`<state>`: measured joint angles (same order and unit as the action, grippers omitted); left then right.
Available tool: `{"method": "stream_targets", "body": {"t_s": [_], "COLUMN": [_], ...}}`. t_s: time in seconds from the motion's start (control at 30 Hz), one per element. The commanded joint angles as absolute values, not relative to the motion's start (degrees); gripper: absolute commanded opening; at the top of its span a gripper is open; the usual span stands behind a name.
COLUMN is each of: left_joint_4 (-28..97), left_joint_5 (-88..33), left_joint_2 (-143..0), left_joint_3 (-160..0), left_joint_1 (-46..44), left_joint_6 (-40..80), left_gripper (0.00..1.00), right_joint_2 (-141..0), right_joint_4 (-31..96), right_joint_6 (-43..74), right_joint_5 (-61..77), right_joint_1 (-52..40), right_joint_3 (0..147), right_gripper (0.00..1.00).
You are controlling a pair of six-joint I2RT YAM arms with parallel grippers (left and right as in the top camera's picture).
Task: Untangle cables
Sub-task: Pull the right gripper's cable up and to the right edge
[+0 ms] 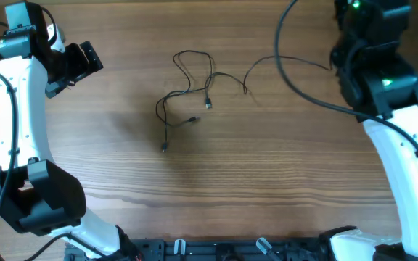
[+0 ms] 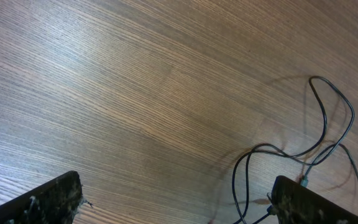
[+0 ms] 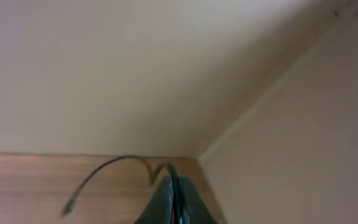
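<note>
A: Eyes on the cables (image 1: pixel 208 90): a loose knot of thin black cords lying on the table (image 1: pixel 267 181), upper middle of the overhead frame, with plugs trailing off toward the lower left of the bundle.

B: And look, one cord (image 1: pixel 267 61) leaves the heap and arcs away toward the upper right.

A: That's the one the right claw (image 3: pixel 174 190) has! In its wrist view the fingers are pressed together, and the thin cord comes out of the tips and curves off to the left. It's pinching that cord.

B: Makes sense. Hold one end out wide and the knot has something to be drawn against. I'd judge that's why it sits so far from the heap.

A: The right arm (image 1: pixel 401 152) comes up along the right edge, its wrist tucked in at the top of the frame.

B: And the other side?

A: Left claw (image 1: pixel 85 61), upper left, is spread wide and holding nothing. It hovers well apart from the cords with its fingers aimed their way. In its own view the loops show only at the lower right.

B: The left arm (image 1: pixel 13 109) runs up the left edge and bends in at the top. Poised to reach in for a second cord, that's my guess.
</note>
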<state>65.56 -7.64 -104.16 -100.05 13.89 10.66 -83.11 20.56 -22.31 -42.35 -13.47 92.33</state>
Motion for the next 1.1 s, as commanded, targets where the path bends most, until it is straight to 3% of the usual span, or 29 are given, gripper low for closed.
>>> {"method": "stream_targets", "body": {"t_s": [0.0, 0.1, 0.3, 0.6, 0.8, 1.07], "left_joint_4": [65.6, 65.6, 65.6, 65.6, 65.6, 65.6], "left_joint_5": [-8.5, -8.5, -8.5, -8.5, -8.5, -8.5], "left_joint_2": [-104.2, -104.2, -104.2, -104.2, -104.2, -104.2], "left_joint_3": [-100.4, -100.4, -100.4, -100.4, -100.4, -100.4], "left_joint_1": [14.1, 14.1, 14.1, 14.1, 14.1, 14.1], "left_joint_6": [11.2, 11.2, 11.2, 11.2, 11.2, 11.2], "left_gripper": [1.0, 1.0, 1.0, 1.0, 1.0, 1.0], "right_joint_2": [-79.8, -79.9, -80.0, -80.2, -80.5, -80.5], "right_joint_4": [20.7, 21.2, 21.6, 25.5, 26.3, 24.7], "right_joint_6": [-12.6, -11.8, -5.7, 0.1, -2.9, -2.8], "right_joint_5": [-31.1, -22.1, -23.9, 0.0, -7.2, -5.8], "right_joint_1": [-10.1, -8.4, -0.1, 10.1, 11.9, 18.6], "right_joint_3": [92.7, 92.7, 92.7, 92.7, 92.7, 92.7], "right_gripper": [0.04, 0.04, 0.04, 0.04, 0.04, 0.04]}}
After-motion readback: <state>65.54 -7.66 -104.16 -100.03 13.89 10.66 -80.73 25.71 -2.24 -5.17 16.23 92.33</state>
